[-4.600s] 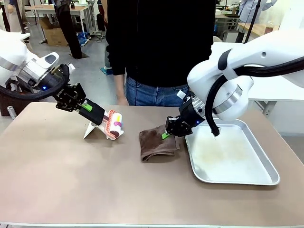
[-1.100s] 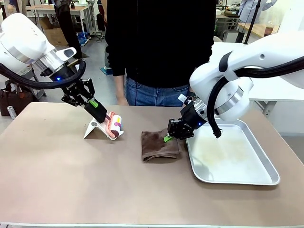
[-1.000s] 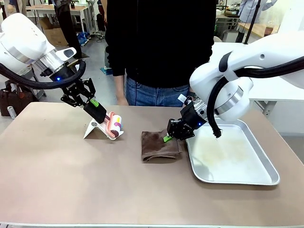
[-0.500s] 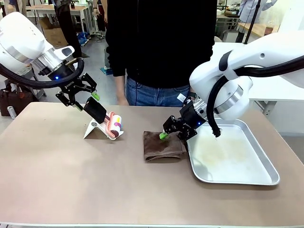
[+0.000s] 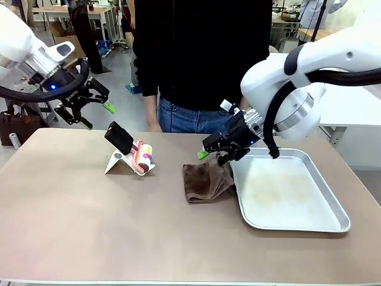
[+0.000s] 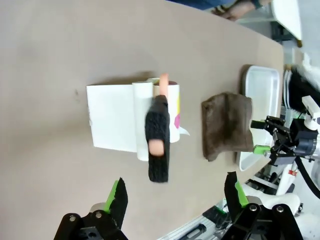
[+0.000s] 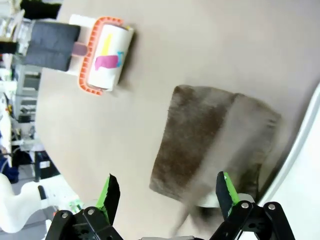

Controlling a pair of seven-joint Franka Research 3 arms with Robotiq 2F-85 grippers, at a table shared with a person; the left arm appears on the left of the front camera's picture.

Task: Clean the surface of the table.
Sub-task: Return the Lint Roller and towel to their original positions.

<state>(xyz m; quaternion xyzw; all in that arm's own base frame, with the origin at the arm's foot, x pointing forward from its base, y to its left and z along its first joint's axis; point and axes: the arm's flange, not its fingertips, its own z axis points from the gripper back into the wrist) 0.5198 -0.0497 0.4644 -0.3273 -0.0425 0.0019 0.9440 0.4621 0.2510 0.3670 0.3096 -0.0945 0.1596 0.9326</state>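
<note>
Left gripper (image 5: 89, 109) hangs in the air with jaws spread wide, holding nothing; the lint roller (image 5: 136, 153) sits below and to its right on a white stand (image 5: 116, 162), black handle (image 5: 119, 137) pointing up toward the gripper (clear gap between them). Right gripper (image 5: 212, 151) is also spread apart and empty, poised just above the brown cloth (image 5: 205, 182). The cloth lies crumpled directly under its fingers, one edge against the metal tray (image 5: 309, 223) beside that gripper. Both grippers hang over the table (image 5: 89, 232). A person (image 5: 196, 59) stands beyond both grippers.
</note>
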